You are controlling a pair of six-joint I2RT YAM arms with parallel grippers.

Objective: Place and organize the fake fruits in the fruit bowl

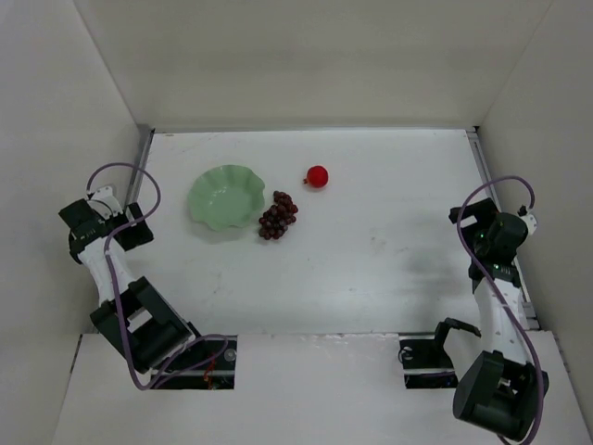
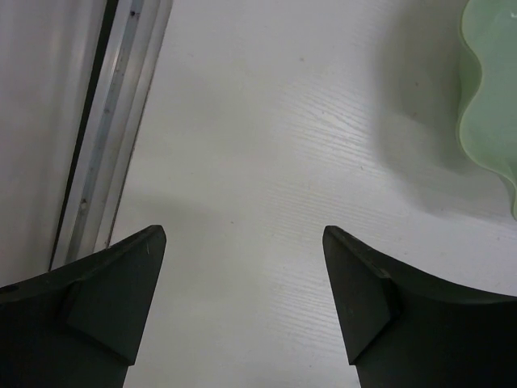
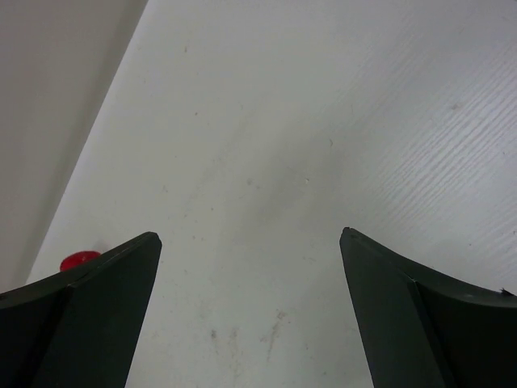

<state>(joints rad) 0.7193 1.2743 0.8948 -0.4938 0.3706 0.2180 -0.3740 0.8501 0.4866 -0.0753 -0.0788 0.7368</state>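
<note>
A pale mint-green bowl point(image 1: 225, 196) with a wavy rim stands on the white table, left of centre; its rim also shows at the right edge of the left wrist view point(image 2: 493, 97). It holds nothing. A dark purple-red grape bunch point(image 1: 277, 215) lies against the bowl's right side. A glossy red round fruit point(image 1: 317, 176) sits apart, further back right, and peeks past the left finger in the right wrist view point(image 3: 78, 259). My left gripper point(image 1: 141, 225) is open and empty at the table's left edge. My right gripper point(image 1: 460, 231) is open and empty at the right side.
White walls enclose the table on the left, back and right. A metal rail point(image 2: 113, 129) runs along the left table edge beside my left gripper. The arm bases and cables sit at the near edge.
</note>
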